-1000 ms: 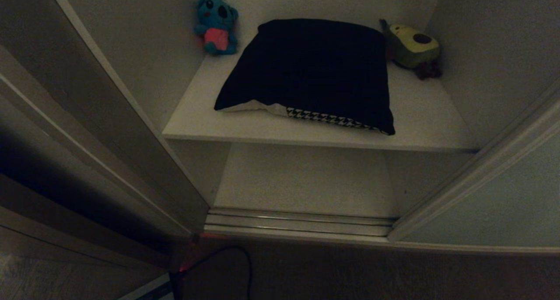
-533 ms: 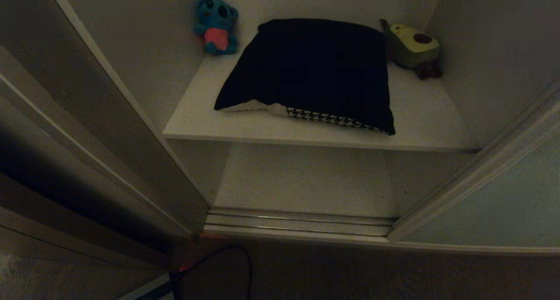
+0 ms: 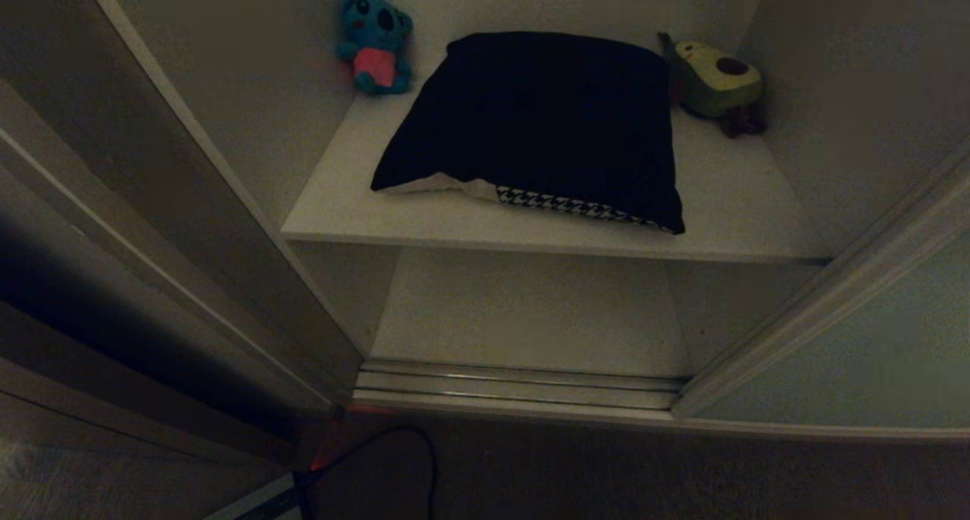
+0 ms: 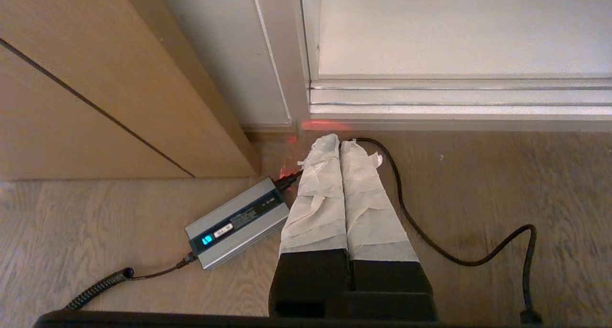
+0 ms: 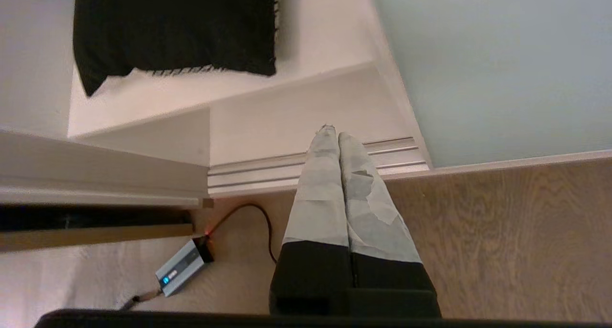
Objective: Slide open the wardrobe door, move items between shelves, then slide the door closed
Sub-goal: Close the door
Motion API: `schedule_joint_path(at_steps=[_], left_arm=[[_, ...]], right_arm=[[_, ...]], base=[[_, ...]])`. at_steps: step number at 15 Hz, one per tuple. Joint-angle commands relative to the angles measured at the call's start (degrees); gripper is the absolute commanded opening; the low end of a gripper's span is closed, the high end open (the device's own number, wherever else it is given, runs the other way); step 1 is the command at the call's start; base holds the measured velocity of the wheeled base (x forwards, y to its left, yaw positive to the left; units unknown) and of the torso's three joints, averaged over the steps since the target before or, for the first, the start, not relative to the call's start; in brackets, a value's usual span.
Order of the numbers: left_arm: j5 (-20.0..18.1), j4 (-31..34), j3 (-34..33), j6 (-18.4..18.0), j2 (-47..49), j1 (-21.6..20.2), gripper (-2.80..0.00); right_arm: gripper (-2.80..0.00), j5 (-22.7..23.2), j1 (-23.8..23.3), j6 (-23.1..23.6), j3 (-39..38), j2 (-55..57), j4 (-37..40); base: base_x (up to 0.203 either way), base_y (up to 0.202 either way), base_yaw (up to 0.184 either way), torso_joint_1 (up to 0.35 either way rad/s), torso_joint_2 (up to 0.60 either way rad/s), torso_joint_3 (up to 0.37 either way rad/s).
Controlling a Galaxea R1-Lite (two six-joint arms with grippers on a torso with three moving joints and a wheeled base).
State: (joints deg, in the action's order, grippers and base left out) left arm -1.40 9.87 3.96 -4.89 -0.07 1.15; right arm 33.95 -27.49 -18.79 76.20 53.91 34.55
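Two grippers are showing only in their own wrist views, neither reaching into the head view. The left gripper (image 4: 340, 144) is hanging low over the wooden floor (image 4: 478, 199) with its taped fingers pressed together, empty, above a grey power adapter (image 4: 237, 222) and its black cable (image 4: 430, 242). The right gripper (image 5: 333, 133) is likewise closed on nothing, pointing toward the door track (image 5: 306, 168) at the wardrobe's foot. The cushion (image 3: 534, 126) is lying black side up on the upper shelf (image 3: 727, 202), only a sliver of its houndstooth front peeking out at the near edge. Beside it are sitting a blue plush toy (image 3: 374, 44) and an avocado plush (image 3: 714, 79), both dim in the shadow. The sliding wardrobe door (image 3: 871, 353) is standing pushed to the right, mostly cut off by the frame, and the lower shelf (image 3: 530, 311) is lying bare.
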Motion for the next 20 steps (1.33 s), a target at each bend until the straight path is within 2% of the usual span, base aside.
schedule_joint_path(at_steps=[1,8,11,14,20], left_arm=[[0.00,0.06,-0.01,-0.03,-0.01,0.00,-2.80],[0.00,0.06,-0.01,-0.03,-0.01,0.00,-2.80],[0.00,0.06,-0.01,-0.03,-0.01,0.00,-2.80],[0.00,0.06,-0.01,-0.03,-0.01,0.00,-2.80],[0.00,0.06,-0.01,-0.03,-0.01,0.00,-2.80]], right_arm=[[-2.80,1.12,-1.69,-0.11,0.00,2.17,-0.18],[-2.80,4.63,-2.76,-0.20,0.02,7.11,-2.62],[-2.80,4.89,-2.75,-1.14,0.67,8.62,-3.56],[-2.80,4.81,-2.70,-2.73,0.01,9.72,-7.66],[-2.80,4.81,-2.67,-2.56,-0.09,10.87,-8.27]], base=[[0.000,0.000,0.000,0.000,0.00,0.000],[0.000,0.000,0.000,0.000,0.00,0.000],[0.000,0.000,0.000,0.000,0.00,0.000],[0.000,0.000,0.000,0.000,0.00,0.000],[0.000,0.000,0.000,0.000,0.00,0.000]])
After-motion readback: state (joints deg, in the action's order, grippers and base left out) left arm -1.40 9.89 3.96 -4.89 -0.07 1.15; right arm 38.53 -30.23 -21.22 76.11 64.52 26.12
